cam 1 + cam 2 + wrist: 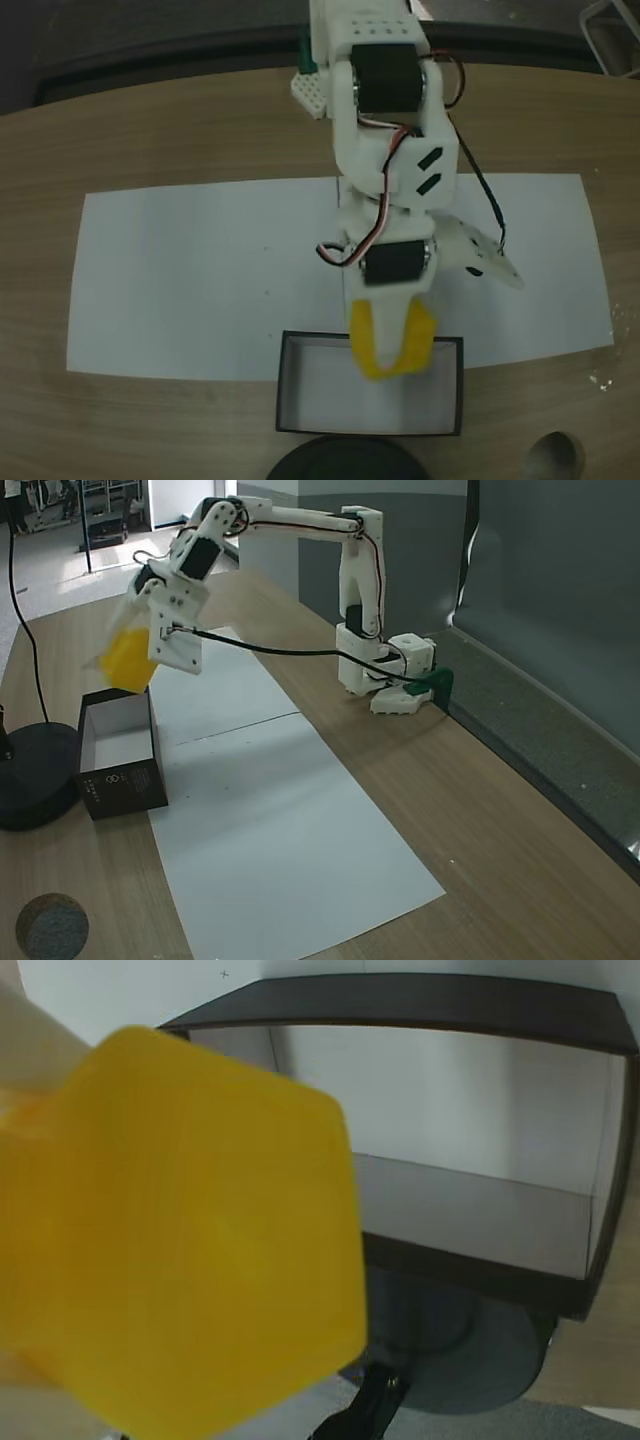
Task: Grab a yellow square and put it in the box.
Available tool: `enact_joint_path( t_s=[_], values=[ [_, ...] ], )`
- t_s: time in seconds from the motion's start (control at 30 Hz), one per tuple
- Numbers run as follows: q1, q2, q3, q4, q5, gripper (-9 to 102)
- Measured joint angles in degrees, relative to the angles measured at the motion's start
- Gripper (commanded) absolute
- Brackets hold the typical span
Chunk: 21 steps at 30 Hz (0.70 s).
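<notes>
The yellow square (128,660) hangs in the air, with my gripper (125,668) shut on it, just above the far end of the box (120,780). In a fixed view from above, the yellow square (420,338) sits over the top edge of the box (283,385), and my gripper (390,352) points down at the white inside. In the wrist view the yellow square (190,1230) looms large at the left, and the black-walled box (420,1000) lies open behind and below it. The box holds nothing.
A long white paper sheet (290,820) covers the wooden table under the box. A black round stand base (30,775) sits right next to the box (340,462). A small round hole (50,925) lies near the table edge. The arm's base (385,685) stands at the far side.
</notes>
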State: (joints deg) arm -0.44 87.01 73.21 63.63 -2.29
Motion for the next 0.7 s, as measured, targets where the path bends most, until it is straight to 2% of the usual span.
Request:
enact_joint_path(
  t_s=[0.23,0.4,0.47,0.7],
  values=[
    [2.02,-12.57,-10.2,0.97,2.29,12],
    [1.85,-16.17,-15.03,6.59,2.64,32],
    [1.58,-16.17,-16.26,9.05,2.64,37],
    [0.7,-16.17,-23.91,16.61,2.64,31]
  ],
)
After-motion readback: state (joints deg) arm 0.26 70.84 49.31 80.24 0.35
